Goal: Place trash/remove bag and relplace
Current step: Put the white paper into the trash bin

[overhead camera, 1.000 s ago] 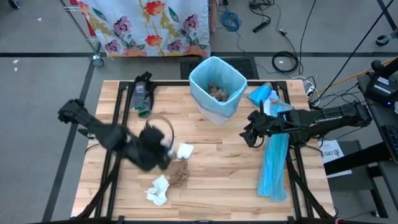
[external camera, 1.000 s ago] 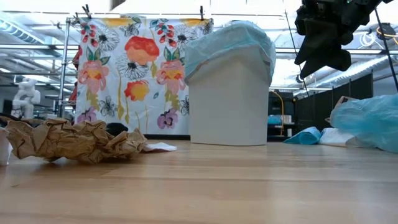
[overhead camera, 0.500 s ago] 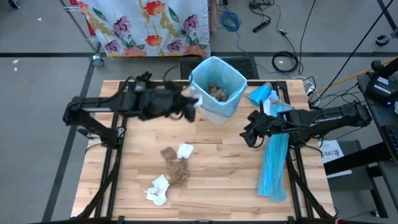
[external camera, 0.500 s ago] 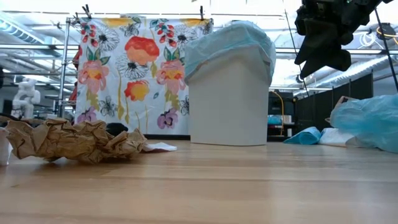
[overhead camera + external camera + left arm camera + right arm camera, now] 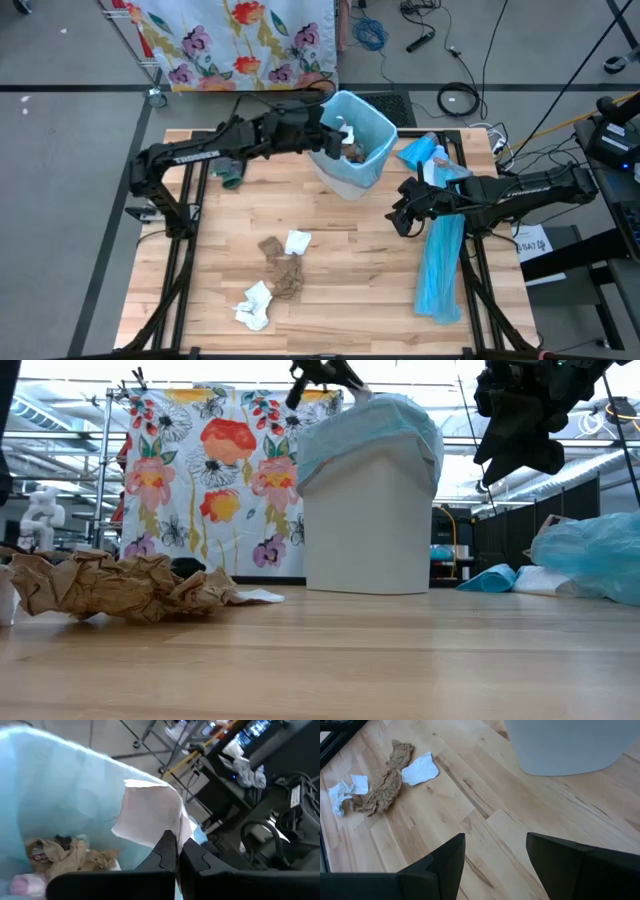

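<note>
My left gripper (image 5: 338,130) hangs over the open top of the white bin (image 5: 372,170), which is lined with a light-blue bag (image 5: 325,118); it is shut on a white tissue (image 5: 150,815). Brown and white wads (image 5: 65,857) lie inside the bin. More trash rests on the table: a brown paper wad (image 5: 286,277), a flat white tissue (image 5: 297,241) and a crumpled white wad (image 5: 254,305). My right gripper (image 5: 398,220) hovers open above the table, right of the bin. My left gripper pinches the white tissue by its lower edge (image 5: 172,831) between its two shut fingertips (image 5: 168,851). The sheet stands out beyond the fingers, lifted clear above the bin's opening. In the low view the gripper (image 5: 335,375) sits just above the bag's rim.
A long light-blue plastic strip (image 5: 440,265) lies along the table's right side, with blue and white bundles (image 5: 425,152) at the far right corner. A dark green object (image 5: 228,165) rests near the far left. A floral cloth (image 5: 240,35) hangs beyond the far edge.
My left arm has swung from the trash pile in the table's middle toward the far edge and right, rising to the bin's opening with the white tissue in its shut fingers. The wads left on the table have stayed where they were.
</note>
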Robot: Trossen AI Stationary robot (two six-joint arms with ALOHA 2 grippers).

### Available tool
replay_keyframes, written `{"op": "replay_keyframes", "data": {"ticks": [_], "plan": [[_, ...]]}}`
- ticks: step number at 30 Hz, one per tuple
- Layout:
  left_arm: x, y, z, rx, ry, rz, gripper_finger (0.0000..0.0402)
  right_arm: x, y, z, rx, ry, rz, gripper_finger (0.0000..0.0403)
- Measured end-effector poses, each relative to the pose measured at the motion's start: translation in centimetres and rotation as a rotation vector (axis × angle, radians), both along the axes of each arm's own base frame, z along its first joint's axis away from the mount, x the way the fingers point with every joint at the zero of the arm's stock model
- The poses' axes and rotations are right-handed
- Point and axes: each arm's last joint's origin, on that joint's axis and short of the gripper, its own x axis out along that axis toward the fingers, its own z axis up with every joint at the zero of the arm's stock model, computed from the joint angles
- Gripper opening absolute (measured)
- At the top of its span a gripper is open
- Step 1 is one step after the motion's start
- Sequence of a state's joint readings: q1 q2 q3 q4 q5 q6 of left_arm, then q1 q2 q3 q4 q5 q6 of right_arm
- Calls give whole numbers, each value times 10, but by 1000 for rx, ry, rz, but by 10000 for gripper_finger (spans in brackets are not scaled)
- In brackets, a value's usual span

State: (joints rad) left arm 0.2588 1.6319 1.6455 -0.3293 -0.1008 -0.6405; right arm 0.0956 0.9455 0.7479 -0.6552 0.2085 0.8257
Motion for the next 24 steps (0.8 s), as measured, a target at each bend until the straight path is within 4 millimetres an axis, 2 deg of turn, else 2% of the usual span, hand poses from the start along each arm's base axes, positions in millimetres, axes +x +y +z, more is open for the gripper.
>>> {"op": "replay_keyframes", "data": {"ticks": [8,24], "plan": [[0,28,-8,-22,2,11,0,0,0,0,0,0,0,203],[-5,44,-6,8,-7,-36,0,0,0,0,0,0,0,203]]}}
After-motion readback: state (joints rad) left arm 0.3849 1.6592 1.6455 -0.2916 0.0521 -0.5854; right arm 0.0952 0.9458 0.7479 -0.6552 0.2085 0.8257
